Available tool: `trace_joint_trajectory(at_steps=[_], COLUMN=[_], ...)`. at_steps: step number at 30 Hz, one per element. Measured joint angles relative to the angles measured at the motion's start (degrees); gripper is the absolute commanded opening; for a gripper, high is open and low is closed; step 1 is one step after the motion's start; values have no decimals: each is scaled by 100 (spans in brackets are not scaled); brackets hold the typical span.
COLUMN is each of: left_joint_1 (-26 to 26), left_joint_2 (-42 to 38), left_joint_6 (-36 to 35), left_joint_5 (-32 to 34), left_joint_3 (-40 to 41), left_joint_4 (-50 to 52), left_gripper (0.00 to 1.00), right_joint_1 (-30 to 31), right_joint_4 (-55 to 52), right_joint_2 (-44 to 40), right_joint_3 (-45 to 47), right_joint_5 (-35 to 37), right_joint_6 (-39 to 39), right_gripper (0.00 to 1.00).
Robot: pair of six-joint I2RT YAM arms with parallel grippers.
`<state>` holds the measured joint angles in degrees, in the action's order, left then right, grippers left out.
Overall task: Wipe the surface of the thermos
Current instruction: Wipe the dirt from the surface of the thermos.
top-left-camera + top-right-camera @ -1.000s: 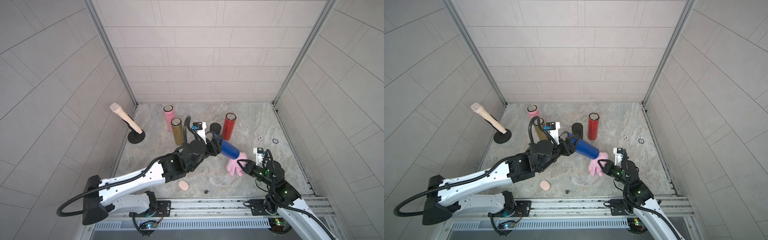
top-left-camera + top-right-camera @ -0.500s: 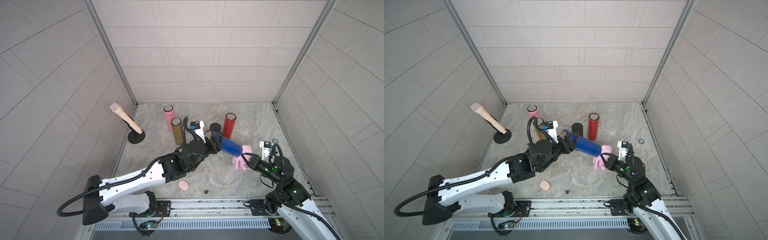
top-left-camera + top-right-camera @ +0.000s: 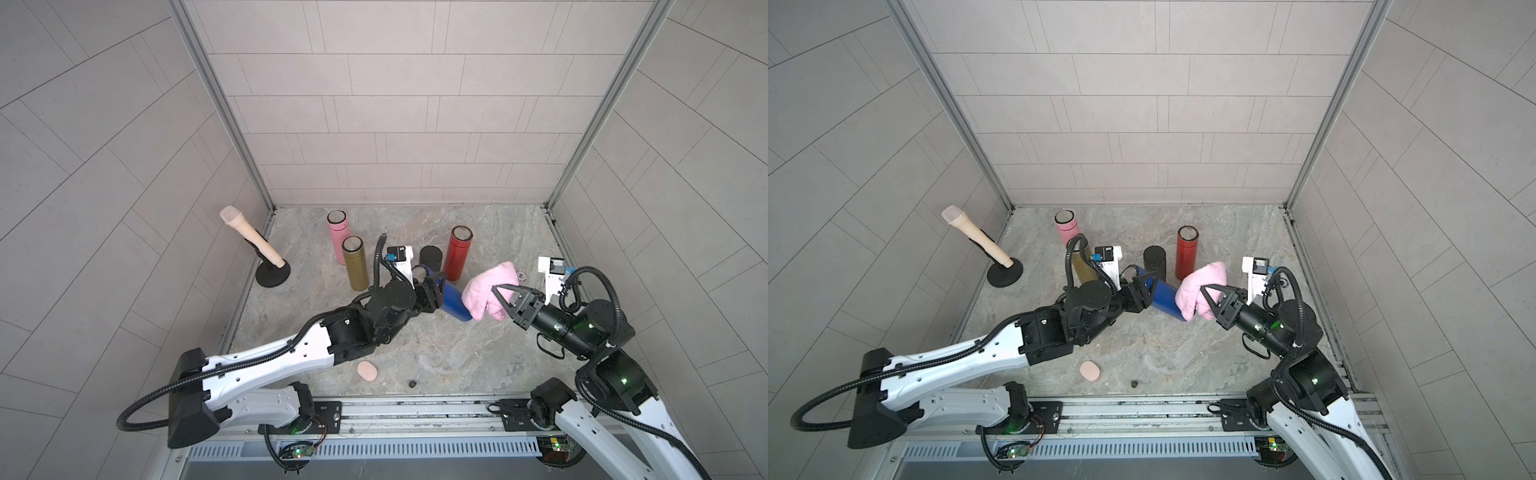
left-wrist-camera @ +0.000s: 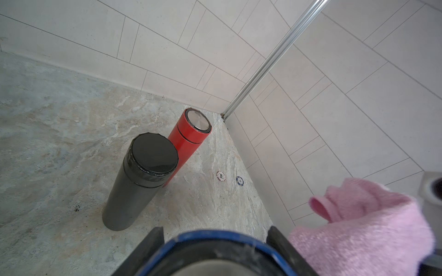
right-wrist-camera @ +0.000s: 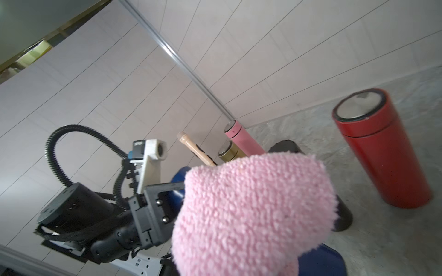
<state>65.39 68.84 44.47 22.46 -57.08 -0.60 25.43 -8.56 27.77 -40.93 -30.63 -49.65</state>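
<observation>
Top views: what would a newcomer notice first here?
Mid-floor, the left arm's fingers grip the tilted blue thermos near its top end, and the right arm's fingers hold a fluffy pink cloth against its lower end. Behind stand a red thermos, black thermos, gold thermos and pink thermos, all upright. A beige microphone-like prop leans on a stand by the left wall.

No legible text anywhere: logo on left arm's wrist camera (image 5: 143, 148) and markings on floor chips (image 4: 221, 176) too small.
</observation>
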Motion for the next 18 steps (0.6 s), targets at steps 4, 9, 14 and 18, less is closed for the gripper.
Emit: trace_joint_trajectory(at_steps=[4, 9, 14, 18], left_joint_1=[0, -70, -107, -151], left_joint_2=[304, 308, 205, 26], left_joint_6=[-70, -221, -310, -367], left_joint_5=[-122, -105, -57, 13], left_joint_3=[-177, -221, -243, -243], left_joint_4=[35, 337, 422, 433], left_gripper=[0, 0, 0, 0], right_joint_1=[1043, 1613, 1639, 1257], right_joint_4=[149, 402, -105, -529], right_joint_2=[560, 772, 721, 573], right_joint_3=[55, 439, 1154, 1528], right_joint_5=[66, 680, 1421, 1711], right_joint_6=[238, 422, 621, 645], right_gripper=[0, 0, 0, 0])
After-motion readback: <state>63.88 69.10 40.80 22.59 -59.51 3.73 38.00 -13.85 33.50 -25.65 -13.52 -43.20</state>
